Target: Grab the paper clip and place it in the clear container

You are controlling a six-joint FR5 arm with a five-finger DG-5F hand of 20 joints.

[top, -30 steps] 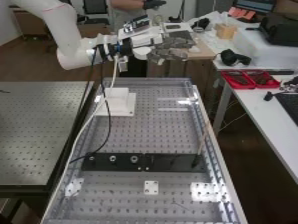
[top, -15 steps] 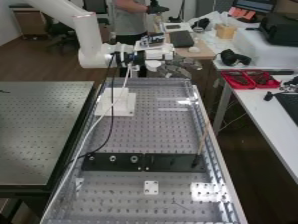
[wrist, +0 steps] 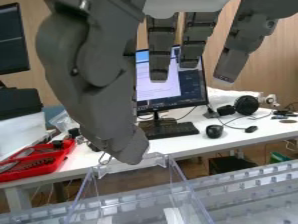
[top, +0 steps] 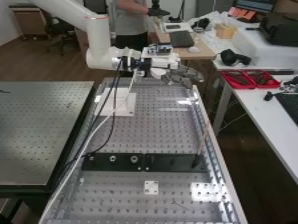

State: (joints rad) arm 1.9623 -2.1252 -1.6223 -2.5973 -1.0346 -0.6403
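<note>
Free lane: middle of perforated tabletop (top: 156,125), between white block (top: 118,104) at far left and raised rail (top: 216,167) on right, up to black strip (top: 114,161). Strip crosses most of the width. Thin rod (top: 203,139) slants up at its right end, blocks low sweeps. Cables (top: 101,126) obstruct left side. Clear container (wrist: 80,197) walls stand near robot hand (top: 181,76).

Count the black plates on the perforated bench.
2 black plates: the left plate and the right plate in the high view, end to end across the bench.
</note>
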